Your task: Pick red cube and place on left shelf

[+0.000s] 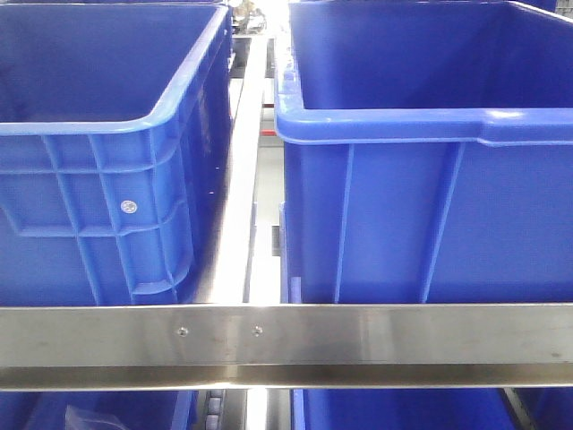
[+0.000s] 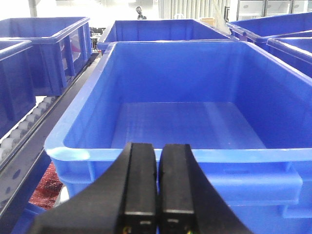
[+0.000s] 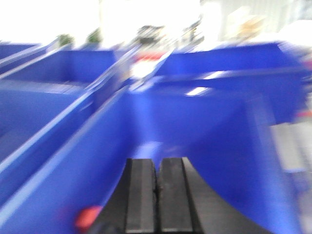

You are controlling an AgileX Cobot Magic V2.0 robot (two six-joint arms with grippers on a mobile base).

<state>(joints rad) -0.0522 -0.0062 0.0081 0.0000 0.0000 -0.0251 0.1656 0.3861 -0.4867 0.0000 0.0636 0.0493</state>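
Both arms' jaws are pressed together, the right gripper near a red cube (blurred).

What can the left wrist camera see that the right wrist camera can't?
Only the left wrist view shows a sharp, empty blue bin seen from its near rim and rollers along a rack at the left. Only the right wrist view, which is blurred, shows a small red thing at the bottom left beside the right gripper; it may be the red cube, but I cannot tell. Both show blue bins and a black gripper with its jaws together: the left gripper holds nothing.
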